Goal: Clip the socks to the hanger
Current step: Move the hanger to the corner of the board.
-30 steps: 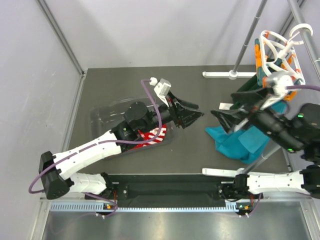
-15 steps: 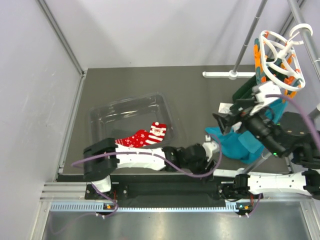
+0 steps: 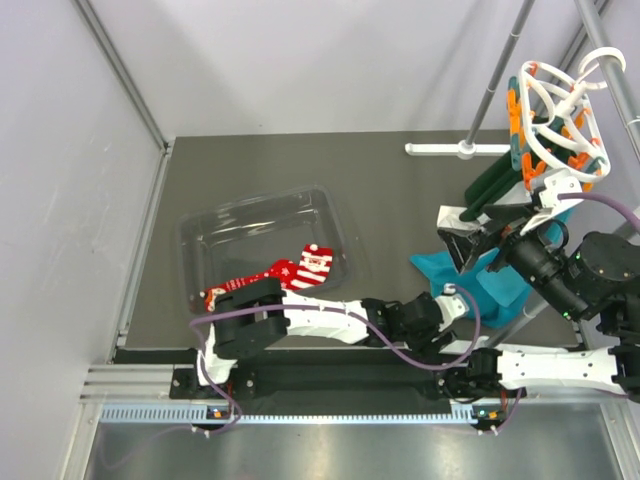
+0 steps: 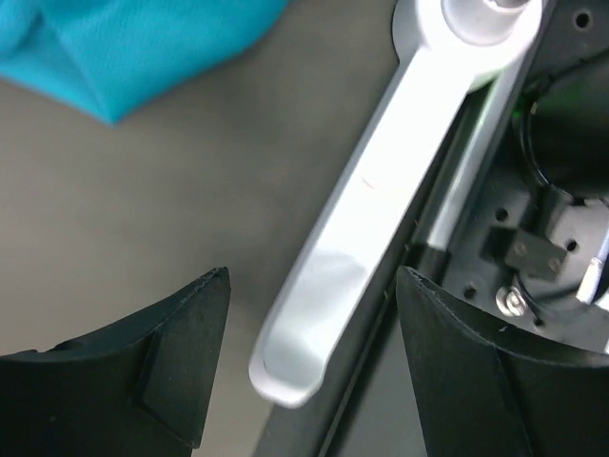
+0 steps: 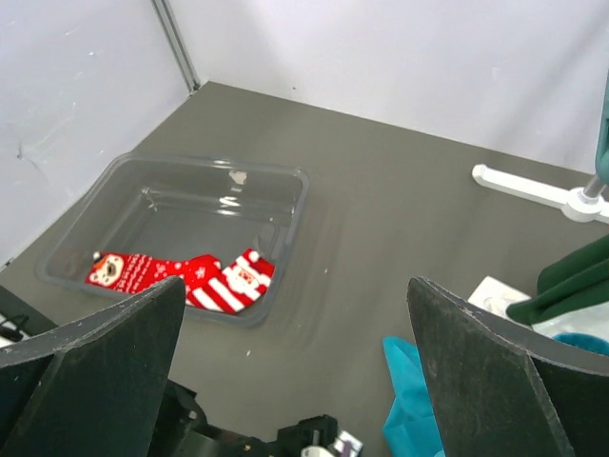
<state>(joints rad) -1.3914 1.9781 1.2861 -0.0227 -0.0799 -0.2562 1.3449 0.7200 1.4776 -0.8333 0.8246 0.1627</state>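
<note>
Lower left in right wrist view, socks [image 5: 190, 283] lie limp in the tub [image 5: 219, 167]: soft, light, so I'd pinch a cuff. Left pincer [image 4: 312, 276], right pincer [image 5: 296, 286]: wide, empty.

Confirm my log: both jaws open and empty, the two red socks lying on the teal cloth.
Wrong place: the socks lie in the clear plastic tray, apart from the teal cloth, as the right wrist view shows. Both jaws are open and empty.
</note>
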